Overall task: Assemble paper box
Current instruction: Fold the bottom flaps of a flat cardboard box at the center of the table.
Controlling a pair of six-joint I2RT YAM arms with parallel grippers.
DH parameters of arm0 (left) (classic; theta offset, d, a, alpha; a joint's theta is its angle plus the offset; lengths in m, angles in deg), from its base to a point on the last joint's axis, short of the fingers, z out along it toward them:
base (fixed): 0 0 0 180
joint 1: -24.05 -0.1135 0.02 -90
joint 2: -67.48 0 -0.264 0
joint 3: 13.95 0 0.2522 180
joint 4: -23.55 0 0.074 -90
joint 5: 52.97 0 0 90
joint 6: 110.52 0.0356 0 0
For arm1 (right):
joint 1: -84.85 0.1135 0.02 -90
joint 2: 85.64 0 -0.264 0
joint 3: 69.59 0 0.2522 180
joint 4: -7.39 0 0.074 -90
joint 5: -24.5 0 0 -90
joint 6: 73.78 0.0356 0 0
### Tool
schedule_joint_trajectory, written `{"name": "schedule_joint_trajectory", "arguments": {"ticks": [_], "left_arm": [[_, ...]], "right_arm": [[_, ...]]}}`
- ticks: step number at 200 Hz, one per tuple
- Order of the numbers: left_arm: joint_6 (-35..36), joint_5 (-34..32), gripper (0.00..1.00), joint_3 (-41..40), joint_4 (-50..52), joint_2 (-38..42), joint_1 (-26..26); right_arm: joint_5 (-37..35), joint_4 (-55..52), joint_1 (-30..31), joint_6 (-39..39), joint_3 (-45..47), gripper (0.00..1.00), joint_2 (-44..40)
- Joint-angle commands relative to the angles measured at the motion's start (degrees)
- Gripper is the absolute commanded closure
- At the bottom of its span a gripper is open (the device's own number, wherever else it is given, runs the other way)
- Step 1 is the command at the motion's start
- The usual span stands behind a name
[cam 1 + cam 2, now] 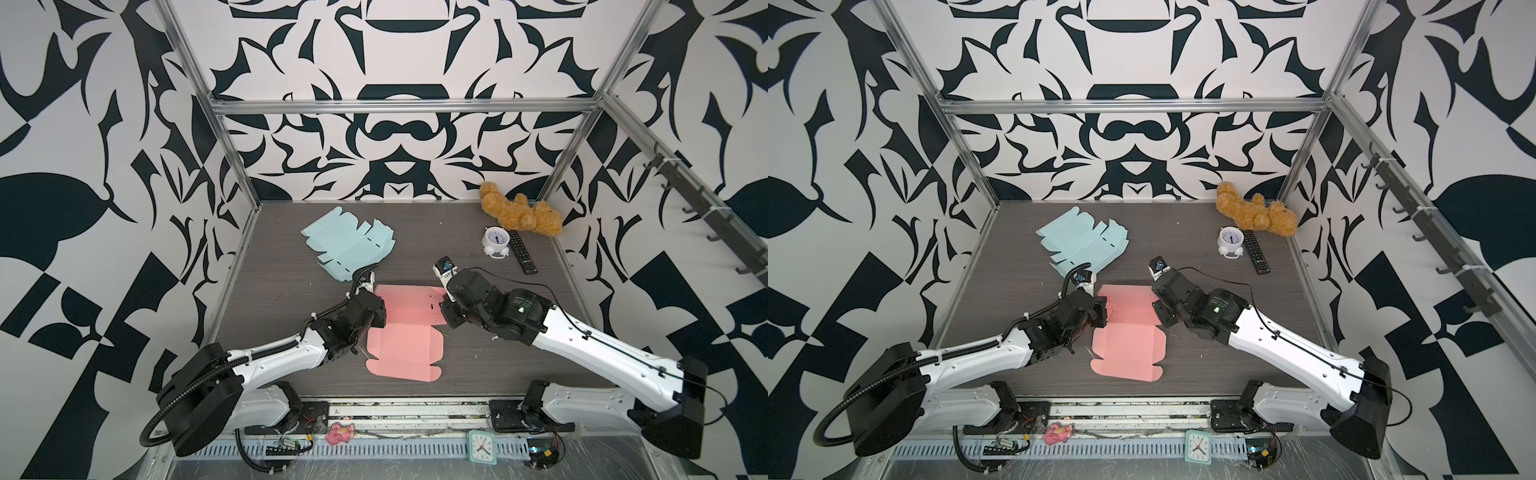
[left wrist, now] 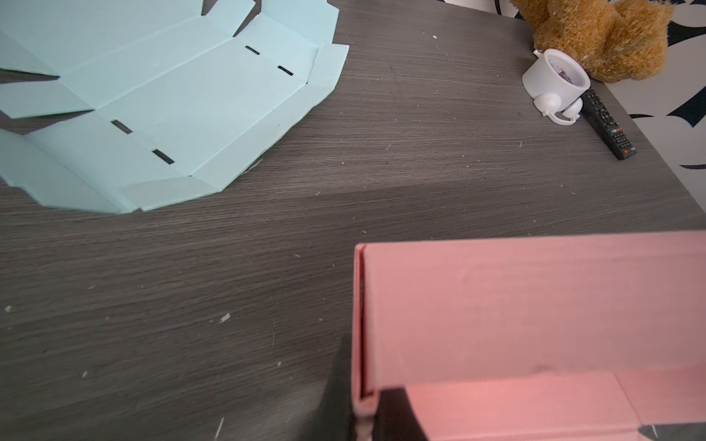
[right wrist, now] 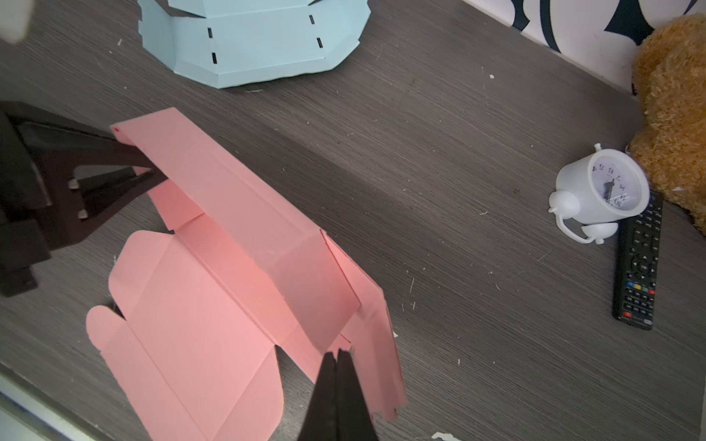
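1. Position first: the pink box lies mid-table. It is half flat, with its back wall standing up between your two grippers.
2. Your left gripper is clamped on the wall's left end, with the paper doubled between the jaws. Hold that pinch firm without crushing it.
3. Your right gripper has its jaws pressed together at the wall's right end. I cannot tell whether paper sits between them, so check before you pull.
4. Move both ends together, so the wall folds along its crease and does not twist.
5. Watch the side flaps. They look loose, so they probably need tucking inside before the wall rolls over them.
6. Steer clear of the blue sheet, which lies near your left wrist.
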Motion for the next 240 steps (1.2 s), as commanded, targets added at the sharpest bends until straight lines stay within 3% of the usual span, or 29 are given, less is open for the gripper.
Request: {"name": "schedule_joint_trajectory", "arguments": {"ticks": [1, 172, 240], "left_arm": [[-1.13, -0.01, 0.93, 0.66, 0.23, 1.85, -0.22], [-1.55, 1.96, 0.93, 0.3, 1.16, 4.68, -0.23], [-1.39, 1.95, 0.93, -0.55, 0.66, 6.03, -0.23]], "right_arm": [[-2.35, 1.47, 0.29, -1.03, -1.66, 1.0, 0.72], [4.79, 9.97, 3.68, -0.46, -2.25, 1.0, 7.15], [6.23, 13.88, 3.7, -0.3, 0.07, 1.0, 4.99]]}}
